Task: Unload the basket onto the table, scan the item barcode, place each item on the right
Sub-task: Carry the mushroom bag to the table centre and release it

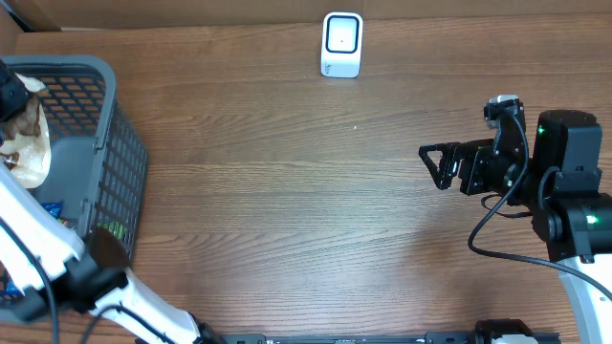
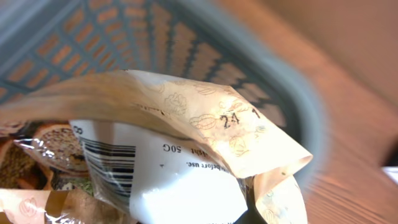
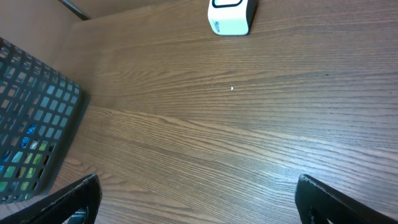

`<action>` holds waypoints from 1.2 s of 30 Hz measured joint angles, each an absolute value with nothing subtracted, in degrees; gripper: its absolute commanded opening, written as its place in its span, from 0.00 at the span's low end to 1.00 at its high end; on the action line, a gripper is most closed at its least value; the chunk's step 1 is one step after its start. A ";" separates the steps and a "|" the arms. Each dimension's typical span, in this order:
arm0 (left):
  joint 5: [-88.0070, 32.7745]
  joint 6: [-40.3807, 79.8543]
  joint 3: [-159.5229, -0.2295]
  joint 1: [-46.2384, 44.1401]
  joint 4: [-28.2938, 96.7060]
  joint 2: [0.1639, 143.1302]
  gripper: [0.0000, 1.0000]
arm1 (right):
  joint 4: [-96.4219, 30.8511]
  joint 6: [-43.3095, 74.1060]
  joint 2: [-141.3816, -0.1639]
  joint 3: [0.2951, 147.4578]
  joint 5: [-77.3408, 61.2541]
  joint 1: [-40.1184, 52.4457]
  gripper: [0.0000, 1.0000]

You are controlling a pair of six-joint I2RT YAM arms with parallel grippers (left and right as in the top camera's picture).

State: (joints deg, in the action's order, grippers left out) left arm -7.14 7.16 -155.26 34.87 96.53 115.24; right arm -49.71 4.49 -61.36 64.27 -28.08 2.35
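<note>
Where barcode [image 2: 109,165] shows, packet [image 2: 205,118] printed 50G, 24

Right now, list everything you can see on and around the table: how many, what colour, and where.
table: one, brown wood, under everything
barcode scanner: one, white with a dark face, far edge, near the middle
basket: one, grey mesh, left end of the table
snack packet: one, beige with a white barcode label, held up above the basket
other packets: count unclear, blue and green, low in the basket
left fingers: one pair, black, shut on the snack packet above the basket
right fingers: one pair, black, open and empty, over bare table at the right
</note>
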 measured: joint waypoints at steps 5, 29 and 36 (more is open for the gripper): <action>-11.20 7.35 -155.74 26.61 96.66 107.28 0.04 | -49.71 4.47 -61.36 64.27 -28.08 2.35 1.00; -0.71 41.91 -106.94 -25.30 71.40 115.33 0.04 | -49.78 4.49 -61.36 64.27 -28.08 2.35 1.00; -2.33 47.42 -103.37 -27.68 66.24 122.76 0.35 | -49.78 4.51 -61.36 64.27 -28.10 2.35 1.00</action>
